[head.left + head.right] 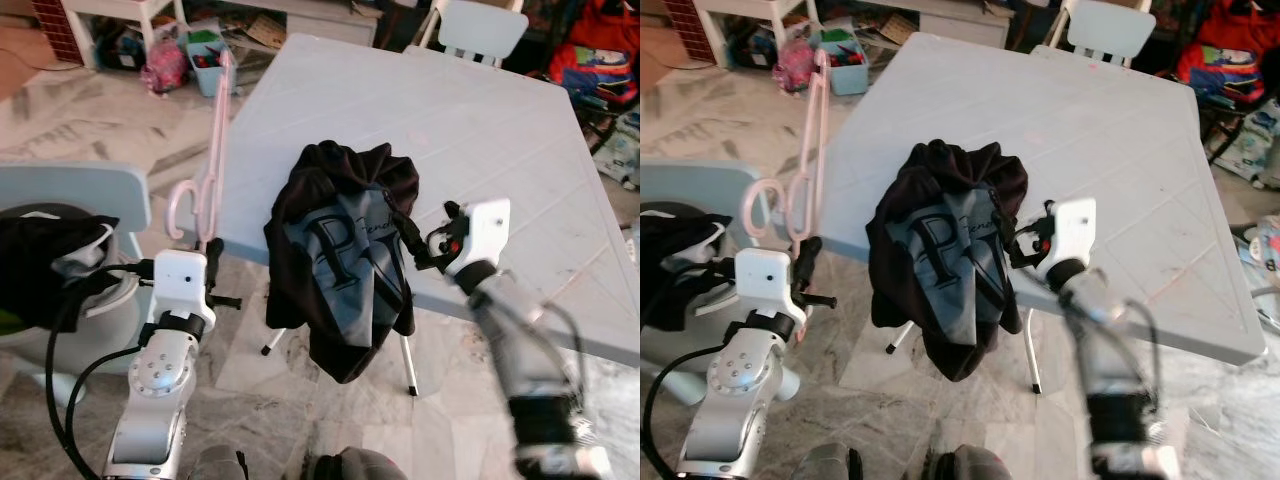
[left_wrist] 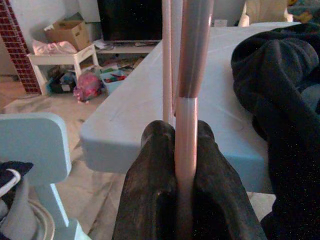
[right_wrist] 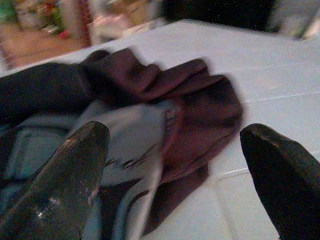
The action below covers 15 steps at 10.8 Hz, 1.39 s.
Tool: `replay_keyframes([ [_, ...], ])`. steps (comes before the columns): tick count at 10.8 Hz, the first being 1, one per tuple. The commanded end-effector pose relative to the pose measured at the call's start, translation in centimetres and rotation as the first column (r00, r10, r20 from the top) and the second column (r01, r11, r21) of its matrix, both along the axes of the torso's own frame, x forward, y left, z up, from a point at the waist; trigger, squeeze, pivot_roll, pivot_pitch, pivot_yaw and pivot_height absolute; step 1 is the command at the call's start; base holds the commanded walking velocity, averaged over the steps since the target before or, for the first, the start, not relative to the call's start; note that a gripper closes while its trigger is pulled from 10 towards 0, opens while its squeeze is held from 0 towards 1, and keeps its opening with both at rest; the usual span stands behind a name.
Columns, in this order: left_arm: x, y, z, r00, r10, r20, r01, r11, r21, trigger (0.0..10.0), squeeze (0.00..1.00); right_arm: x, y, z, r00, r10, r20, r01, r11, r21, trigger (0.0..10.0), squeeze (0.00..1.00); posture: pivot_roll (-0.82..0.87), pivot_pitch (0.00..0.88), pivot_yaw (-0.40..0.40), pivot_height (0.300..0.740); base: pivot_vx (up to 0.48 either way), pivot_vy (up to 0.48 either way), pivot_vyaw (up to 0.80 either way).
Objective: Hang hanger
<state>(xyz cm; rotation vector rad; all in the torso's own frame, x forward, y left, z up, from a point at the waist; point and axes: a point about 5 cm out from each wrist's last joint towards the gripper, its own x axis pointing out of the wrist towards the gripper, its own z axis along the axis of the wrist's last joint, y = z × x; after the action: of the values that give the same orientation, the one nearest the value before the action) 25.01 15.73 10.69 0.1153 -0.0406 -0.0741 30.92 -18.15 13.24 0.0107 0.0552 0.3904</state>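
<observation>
1. We hold the pink hanger [image 1: 210,150] in our left gripper [image 2: 187,165], the fingers clamped tight on one of its bars. The hanger stands nearly upright just off the left edge of the pale blue tabletop [image 1: 480,130], with its hook [image 1: 183,208] curling down low, close to the gripper.
2. Our right gripper [image 3: 172,150] hangs wide open at the right side of the dark T-shirt [image 1: 340,250], holding nothing. It is just beside the cloth, and we cannot tell whether it touches.
3. The T-shirt lies bunched on the near edge of the tabletop, and its lower part droops over the edge toward the floor.
4. We judge the step in hand to be getting the garment onto the hanger, which is not yet done.
5. Next, we likely need the right gripper to pinch the shirt near its opening, while the left brings a hanger arm across to the cloth.
6. A pale blue chair [image 1: 90,200] with dark clothes stands at our left.
</observation>
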Motion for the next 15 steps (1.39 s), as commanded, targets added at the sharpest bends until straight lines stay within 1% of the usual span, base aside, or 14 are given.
replay_keyframes([
  [1,0.0,-0.1,0.4,1.0,-0.001,0.016,0.0,1.0,0.012,10.0,0.0,0.0,-0.1,-0.4,0.996,0.063,-0.064,-0.063,0.998,-0.005,10.0,1.0,0.0,0.091,-0.099,0.74,0.0,0.0,0.0],
  [2,-0.1,-0.1,0.4,1.0,-0.002,0.014,0.002,1.0,0.012,10.0,0.0,-0.1,-0.1,-0.6,0.988,0.116,-0.1,-0.116,0.993,0.0,10.0,1.0,0.0,0.091,-0.099,0.74,0.0,0.0,0.0],
  [3,-0.2,-0.1,0.4,1.0,-0.005,0.011,0.005,1.0,0.014,10.0,0.0,-0.4,0.0,-0.9,0.97,0.19,-0.15,-0.194,0.981,-0.016,10.0,1.0,0.01,0.091,-0.098,0.74,0.0,0.0,0.0],
  [4,-0.2,-0.1,0.4,1.0,-0.006,0.01,0.006,1.0,0.014,10.0,0.0,-0.6,0.3,-1.2,0.959,0.219,-0.182,-0.227,0.974,-0.023,10.0,1.0,0.01,0.092,-0.097,0.74,0.0,0.0,0.0],
  [5,-0.2,-0.1,0.3,1.0,-0.006,0.009,0.006,1.0,0.014,10.0,0.0,-0.4,0.3,-1.6,0.959,0.189,-0.214,-0.199,0.98,-0.027,10.0,1.0,0.01,0.092,-0.097,0.74,0.0,0.0,0.0],
  [6,-0.3,-0.1,0.3,1.0,-0.008,0.007,0.008,1.0,0.013,10.0,0.0,-0.8,0.5,-2.5,0.94,0.207,-0.271,-0.23,0.972,-0.054,10.0,0.98,0.02,0.093,-0.101,0.74,0.0,0.0,0.0],
  [7,-0.4,-0.2,0.3,1.0,-0.014,0.004,0.014,1.0,0.012,10.0,0.0,-1.1,0.9,-2.8,0.931,0.213,-0.295,-0.241,0.969,-0.06,10.0,0.0,0.02,0.096,-0.1,0.74,0.0,0.0,0.0],
  [8,-0.5,-0.3,0.2,1.0,-0.017,0.002,0.017,1.0,0.012,10.0,0.0,-1.3,1.1,-3.0,0.924,0.216,-0.315,-0.246,0.968,-0.059,10.0,0.0,0.02,0.097,-0.099,0.74,0.0,0.0,0.0],
  [9,-0.5,-0.4,0.2,1.0,-0.021,0.0,0.021,1.0,0.011,10.0,0.0,-1.6,2.0,-3.5,0.922,0.182,-0.341,-0.218,0.974,-0.069,10.0,0.0,0.02,0.098,-0.1,0.74,0.0,0.0,0.0],
  [10,-0.5,-0.5,0.2,1.0,-0.022,-0.001,0.022,1.0,0.011,10.0,0.0,-1.7,2.4,-3.6,0.924,0.163,-0.346,-0.2,0.977,-0.076,10.0,0.0,0.02,0.101,-0.101,0.74,0.0,0.0,0.0],
  [11,-0.5,-0.6,0.2,1.0,-0.024,-0.003,0.024,1.0,0.011,10.0,0.0,-1.5,2.8,-4.2,0.936,0.079,-0.343,-0.117,0.989,-0.093,0.0,0.0,0.02,0.102,-0.102,0.74,0.0,0.0,0.0],
  [13,-0.7,-0.5,0.1,1.0,-0.022,-0.009,0.022,1.0,0.01,10.0,0.0,-1.4,3.1,-4.4,0.944,0.006,-0.331,-0.042,0.994,-0.101,0.0,0.0,0.02,0.107,-0.106,0.74,0.0,0.0,0.0],
  [15,-0.7,-0.6,0.1,1.0,-0.021,-0.007,0.021,1.0,0.008,10.0,0.0,-1.0,3.0,-4.2,0.947,-0.031,-0.32,-0.003,0.995,-0.104,0.0,0.0,0.02,0.107,-0.109,0.74,0.0,0.0,0.0],
])
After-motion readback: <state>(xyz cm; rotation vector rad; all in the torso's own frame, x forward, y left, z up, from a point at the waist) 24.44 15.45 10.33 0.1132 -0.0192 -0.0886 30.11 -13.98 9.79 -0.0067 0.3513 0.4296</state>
